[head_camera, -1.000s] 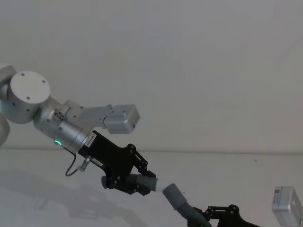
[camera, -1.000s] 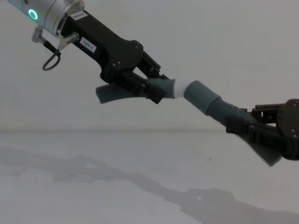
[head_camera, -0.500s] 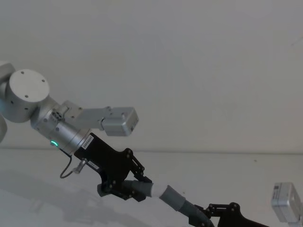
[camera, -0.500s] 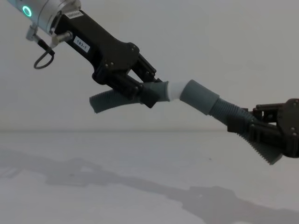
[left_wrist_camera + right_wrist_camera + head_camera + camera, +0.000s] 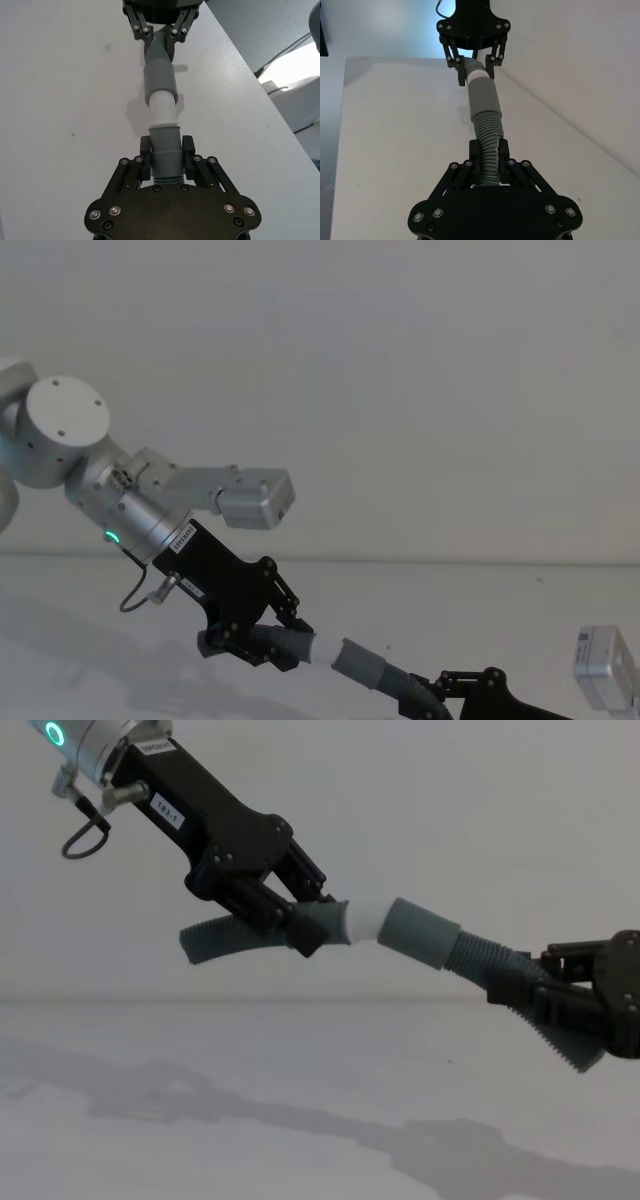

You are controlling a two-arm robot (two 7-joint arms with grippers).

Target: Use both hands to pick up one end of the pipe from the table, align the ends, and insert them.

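Observation:
Both pipe pieces are held in the air above the white table (image 5: pixel 300 1110). My left gripper (image 5: pixel 310 925) (image 5: pixel 280 645) (image 5: pixel 166 150) is shut on the ribbed dark-grey piece (image 5: pixel 215 937) just behind its white spigot tip (image 5: pixel 365 923) (image 5: pixel 161 107). My right gripper (image 5: pixel 510 982) (image 5: pixel 489 152) (image 5: pixel 465 690) is shut on the ribbed hose of the other piece (image 5: pixel 480 960). That piece's smooth grey socket cuff (image 5: pixel 420 932) (image 5: pixel 160 82) (image 5: pixel 484 100) lies in line with the tip. The tip's front sits in the socket's mouth, with a band of white showing.
A pale wall rises behind the table. A silver camera box (image 5: pixel 250 495) rides on the left wrist and another (image 5: pixel 605 670) on the right wrist. Past the table's edge lie a white object and cables (image 5: pixel 295 95).
A second ago less of the white tip showed beside the socket; now the tip is in the socket's mouth. My left gripper shifted left and a little lower. The right gripper barely moved.

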